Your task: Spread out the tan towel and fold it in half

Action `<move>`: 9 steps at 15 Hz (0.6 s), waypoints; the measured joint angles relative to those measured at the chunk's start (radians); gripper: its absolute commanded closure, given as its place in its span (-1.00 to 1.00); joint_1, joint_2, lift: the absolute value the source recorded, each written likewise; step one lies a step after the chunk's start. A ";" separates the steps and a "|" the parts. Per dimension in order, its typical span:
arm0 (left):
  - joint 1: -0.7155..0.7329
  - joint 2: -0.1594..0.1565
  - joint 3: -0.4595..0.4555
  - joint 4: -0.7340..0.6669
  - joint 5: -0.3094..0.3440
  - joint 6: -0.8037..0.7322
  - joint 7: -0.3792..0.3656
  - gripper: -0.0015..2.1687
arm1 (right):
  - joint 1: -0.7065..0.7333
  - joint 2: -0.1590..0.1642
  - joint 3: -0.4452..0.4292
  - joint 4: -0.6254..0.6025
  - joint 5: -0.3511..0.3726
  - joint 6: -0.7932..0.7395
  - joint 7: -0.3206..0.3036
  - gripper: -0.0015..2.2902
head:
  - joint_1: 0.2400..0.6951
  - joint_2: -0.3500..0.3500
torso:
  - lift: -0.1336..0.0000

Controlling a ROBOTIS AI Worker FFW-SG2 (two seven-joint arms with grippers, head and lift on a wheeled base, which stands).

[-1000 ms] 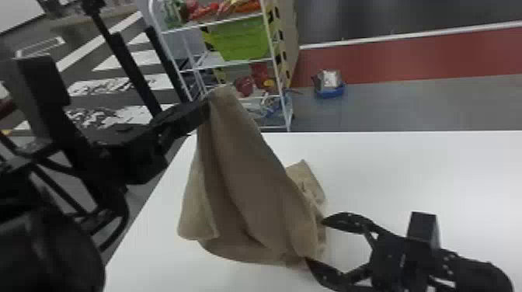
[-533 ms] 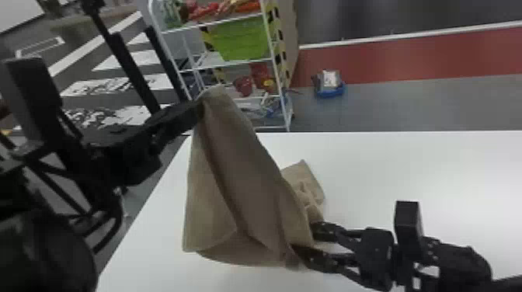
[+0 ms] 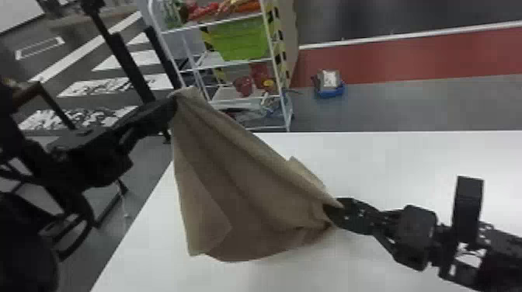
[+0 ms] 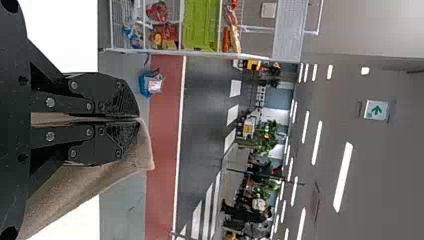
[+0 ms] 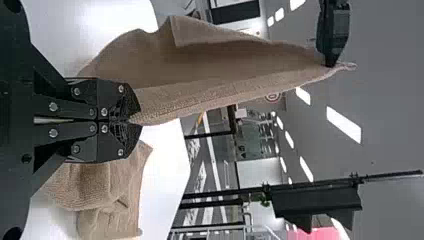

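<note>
While your left gripper (image 3: 174, 101) is pinching a raised corner of the tan towel (image 3: 240, 174), your right gripper (image 3: 334, 213) is clamping another part lower down, just above the white table (image 3: 408, 163). The towel is hanging in folds between them, slanting over the tabletop.

Towel (image 3: 240, 186) plain tan; table (image 3: 388, 167) white; bin (image 3: 242, 39) green.

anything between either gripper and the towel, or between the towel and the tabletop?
Nothing visible in the way. Left gripper and right gripper both have jaws shut on the tan towel, and part of it rests on the white table.
</note>
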 measured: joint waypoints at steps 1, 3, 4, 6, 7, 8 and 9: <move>0.000 0.000 0.002 -0.004 0.003 0.000 0.001 -0.01 | 0.003 0.000 -0.017 -0.021 -0.008 0.004 -0.003 0.97 | 0.96 1.00 | -0.85; -0.001 0.000 0.010 -0.006 0.006 0.000 0.006 -0.01 | 0.001 0.000 -0.073 -0.077 -0.054 0.035 -0.014 0.97 | 0.89 1.00 | -0.85; -0.002 0.000 0.023 -0.005 0.015 0.000 0.009 -0.01 | -0.010 0.000 -0.111 -0.117 -0.084 0.075 -0.020 0.97 | 0.77 1.00 | -0.85; -0.002 0.000 0.068 -0.003 0.055 0.000 0.016 -0.01 | -0.039 0.000 -0.170 -0.191 -0.121 0.163 -0.023 0.97 | 0.65 1.00 | -0.85; -0.002 0.000 0.096 -0.001 0.082 0.000 0.022 -0.01 | -0.052 0.000 -0.190 -0.232 -0.130 0.204 -0.023 0.97 | 0.59 1.00 | -0.85; -0.003 0.000 0.123 -0.001 0.107 0.000 0.029 -0.01 | -0.059 0.000 -0.203 -0.273 -0.139 0.234 -0.023 0.97 | 0.54 1.00 | -0.85; -0.006 0.000 0.142 0.000 0.123 0.000 0.031 -0.01 | -0.061 0.000 -0.211 -0.307 -0.148 0.256 -0.021 0.97 | 0.44 1.00 | -0.85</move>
